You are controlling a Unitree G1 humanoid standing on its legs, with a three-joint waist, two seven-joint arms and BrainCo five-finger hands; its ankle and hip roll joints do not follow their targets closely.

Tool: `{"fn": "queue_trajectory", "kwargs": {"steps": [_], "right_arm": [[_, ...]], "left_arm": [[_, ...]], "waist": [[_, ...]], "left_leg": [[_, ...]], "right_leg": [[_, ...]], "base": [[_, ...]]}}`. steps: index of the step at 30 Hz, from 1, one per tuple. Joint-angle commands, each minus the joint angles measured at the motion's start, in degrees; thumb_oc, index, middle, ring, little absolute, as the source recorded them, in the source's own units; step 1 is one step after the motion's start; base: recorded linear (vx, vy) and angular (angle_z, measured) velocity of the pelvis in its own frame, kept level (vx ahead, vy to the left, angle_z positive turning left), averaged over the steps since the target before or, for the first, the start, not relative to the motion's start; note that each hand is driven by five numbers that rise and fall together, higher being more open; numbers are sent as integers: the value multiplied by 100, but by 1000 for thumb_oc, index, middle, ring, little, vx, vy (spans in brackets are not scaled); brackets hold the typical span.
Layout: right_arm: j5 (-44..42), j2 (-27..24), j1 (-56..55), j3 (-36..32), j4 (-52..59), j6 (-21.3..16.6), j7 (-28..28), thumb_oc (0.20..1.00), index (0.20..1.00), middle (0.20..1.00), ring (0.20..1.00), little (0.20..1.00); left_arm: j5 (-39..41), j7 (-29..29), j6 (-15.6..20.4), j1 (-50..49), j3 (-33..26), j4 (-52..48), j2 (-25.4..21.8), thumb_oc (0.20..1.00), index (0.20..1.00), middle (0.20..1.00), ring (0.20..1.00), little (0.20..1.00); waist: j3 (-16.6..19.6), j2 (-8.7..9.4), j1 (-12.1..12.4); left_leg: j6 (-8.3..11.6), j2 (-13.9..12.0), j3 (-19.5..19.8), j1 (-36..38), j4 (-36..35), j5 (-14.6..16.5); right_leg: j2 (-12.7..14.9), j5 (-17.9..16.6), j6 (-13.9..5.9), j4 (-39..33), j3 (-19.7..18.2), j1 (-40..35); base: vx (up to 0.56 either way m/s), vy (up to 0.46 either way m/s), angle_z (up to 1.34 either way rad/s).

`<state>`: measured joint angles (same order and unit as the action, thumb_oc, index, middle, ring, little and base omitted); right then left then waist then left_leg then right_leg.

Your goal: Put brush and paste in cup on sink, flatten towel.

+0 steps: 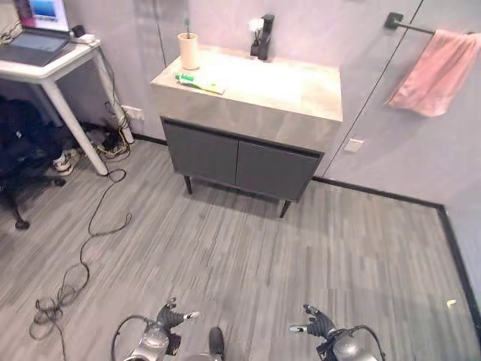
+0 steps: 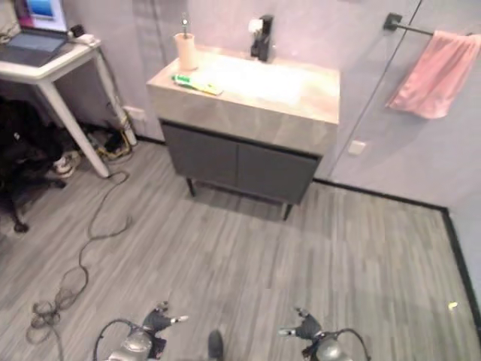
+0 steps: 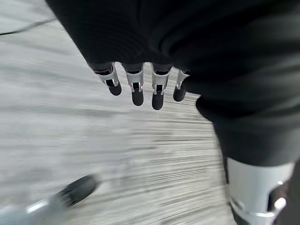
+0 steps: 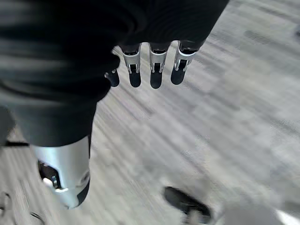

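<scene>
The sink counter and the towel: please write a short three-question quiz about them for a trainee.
1. True or false: the pink towel hangs bunched on its wall bar.
2. What already stands in the cup? A) toothbrush B) nothing C) comb
3. Where is the green toothpaste tube lying?

Key: 1 true. 2 A. 3 On the counter, in front of the cup, flat. Left hand and right hand hang empty.

So the cup (image 2: pixel 185 51) sits at the counter's (image 2: pixel 301 105) back left corner, paste (image 2: pixel 197 83) lying flat just in front of it. Pink towel (image 2: pixel 437 74) hangs bunched on the wall bar (image 2: pixel 409 27). Both hands (image 2: pixel 159 320) (image 2: pixel 304 326) hang low over the floor, empty.
</scene>
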<state>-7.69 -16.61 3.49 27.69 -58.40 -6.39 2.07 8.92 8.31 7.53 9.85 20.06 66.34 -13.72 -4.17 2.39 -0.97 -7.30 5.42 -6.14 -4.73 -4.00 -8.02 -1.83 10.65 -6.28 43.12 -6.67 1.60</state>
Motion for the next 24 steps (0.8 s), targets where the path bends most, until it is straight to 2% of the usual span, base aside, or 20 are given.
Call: {"fn": "queue_trajectory", "kwargs": {"steps": [1,2,3,4,5,6,7,8,9,11,12,13,16,17,18,19,20,22,23,24], "right_arm": [[197,-246,510,2,637,-181,0,1000,1000,1000,1000,1000],[197,-247,511,2,637,-180,0,1000,1000,1000,1000,1000],[132,-257,528,-3,663,-199,6,1000,1000,1000,1000,1000],[131,-259,526,-1,665,-198,6,1000,1000,1000,1000,1000],[104,-288,497,17,663,-207,4,1000,1000,1000,1000,1000],[104,-289,498,18,663,-207,4,1000,1000,1000,1000,1000],[63,-276,457,-47,672,-189,13,1000,1000,1000,1000,1000],[63,-281,454,-48,674,-188,13,1000,1000,1000,1000,1000],[80,-274,404,-89,686,-152,18,1000,1000,1000,1000,1000],[84,-261,380,-102,651,-147,9,1000,1000,1000,1000,1000],[87,-293,280,-114,459,-128,-8,1000,1000,1000,1000,1000],[87,-294,279,-113,458,-129,-8,1000,1000,1000,1000,1000],[89,-443,331,-108,495,-138,-20,1000,1000,1000,1000,1000],[89,-446,329,-108,496,-138,-20,1000,1000,1000,1000,1000],[96,-554,359,-131,576,-151,-3,1000,1000,1000,1000,1000],[96,-554,359,-131,576,-151,-3,1000,1000,1000,1000,1000],[153,-630,391,-108,613,-133,34,1000,1000,1000,1000,1000],[157,-655,401,-91,615,-118,53,1000,1000,1000,1000,1000],[179,-682,429,-68,492,-82,119,1000,1000,1000,1000,1000],[207,-683,410,-71,414,-61,156,1000,1000,1000,1000,1000]], "left_arm": [[-179,64,83,133,25,-66,-122,1000,1000,1000,1000,1000],[-179,64,83,134,24,-65,-121,1000,1000,1000,1000,1000],[-208,77,92,208,-8,98,-111,1000,1000,1000,1000,1000],[-208,77,94,207,-9,100,-109,1000,1000,1000,1000,1000],[-227,18,91,237,-16,174,-89,1000,1000,1000,1000,1000],[-227,18,91,238,-16,174,-89,1000,1000,1000,1000,1000],[-317,9,94,317,-31,255,-68,1000,1000,1000,1000,1000],[-318,9,96,317,-30,258,-62,1000,1000,1000,1000,1000],[-363,-32,89,323,-6,246,-15,1000,1000,1000,1000,1000],[-394,-55,90,315,-2,258,12,1000,1000,1000,1000,1000],[-475,-112,62,211,80,298,128,1000,1000,1000,1000,1000],[-475,-112,63,210,81,298,130,1000,1000,1000,1000,1000],[-423,-94,23,169,105,349,259,1000,1000,1000,1000,1000],[-423,-93,22,168,106,348,261,1000,1000,1000,1000,1000],[-403,-80,9,210,154,335,305,1000,1000,1000,1000,1000],[-403,-80,9,210,154,335,306,1000,1000,1000,1000,1000],[-357,-98,-8,263,193,228,265,1000,1000,1000,1000,1000],[-310,-80,-15,270,192,219,266,1000,1000,1000,1000,1000],[-281,19,-11,361,244,193,284,1000,1000,1000,1000,1000],[-275,6,-24,363,272,180,298,1000,1000,1000,1000,1000]], "waist": [[-491,-485,-309],[-485,-495,-304],[-462,-469,-404],[-490,-476,-435],[-439,-395,-564],[-448,-396,-568],[-427,-292,-666],[-443,-320,-682],[-484,-318,-786],[-485,-315,-836],[-261,-306,-843],[-262,-310,-843],[-129,-409,-864],[-132,-416,-870],[-111,-388,-855],[-111,-388,-856],[-161,-229,-795],[-198,-176,-755],[-235,-68,-720],[-235,-40,-689]], "left_leg": [[627,-422,-234,283,6,246],[630,-433,-237,273,6,244],[687,-371,-279,530,-76,395],[689,-375,-248,564,-77,403],[699,-173,-104,808,-100,636],[699,-175,-101,816,-100,637],[704,-41,-18,1082,-100,864],[706,-66,4,1109,-100,884],[738,-33,121,1322,-100,1027],[745,-24,227,1465,-100,1120],[750,-22,438,1699,31,1368],[751,-25,438,1699,38,1375],[1018,-77,527,1547,1022,1135],[1020,-84,532,1542,1041,1148],[1413,-206,372,1204,2027,667],[1413,-206,373,1202,2029,669],[1751,-388,132,757,3155,141],[1761,-453,11,562,3537,161],[1630,-1012,-745,160,3542,155],[1546,-1213,-1007,6,3370,258]], "right_leg": [[47,-1346,-182,-904,268,985],[36,-1362,-180,-918,267,990],[170,-1107,-129,-2010,680,1167],[173,-1100,-128,-2032,711,1114],[-54,-1321,-130,-3118,590,1300],[-54,-1322,-129,-3123,593,1288],[65,-1746,-209,-3920,704,1569],[49,-1755,-210,-3965,733,1516],[183,-1953,-279,-4240,876,1681],[188,-2013,-295,-4247,804,1718],[165,-2143,-125,-4381,660,1352],[162,-2144,-125,-4385,662,1347],[61,-2056,51,-4354,642,973],[57,-2056,53,-4358,650,966],[76,-1921,153,-4462,765,621],[76,-1922,153,-4463,767,621],[182,-1792,282,-4523,793,333],[196,-1722,327,-4560,787,203],[292,-1591,375,-4609,836,-25],[345,-1512,376,-4613,878,-107]], "base": [[677,411,34],[972,455,51],[298,44,44],[634,41,-3],[339,-3,-48],[675,-29,-46],[353,-22,8],[607,-61,54],[409,-69,62],[486,-123,68],[430,-140,67],[588,-206,70],[287,-120,54],[361,-184,41],[213,-125,5],[416,-292,32],[271,-232,25],[266,-217,17],[260,-163,2],[361,-168,-3]]}}
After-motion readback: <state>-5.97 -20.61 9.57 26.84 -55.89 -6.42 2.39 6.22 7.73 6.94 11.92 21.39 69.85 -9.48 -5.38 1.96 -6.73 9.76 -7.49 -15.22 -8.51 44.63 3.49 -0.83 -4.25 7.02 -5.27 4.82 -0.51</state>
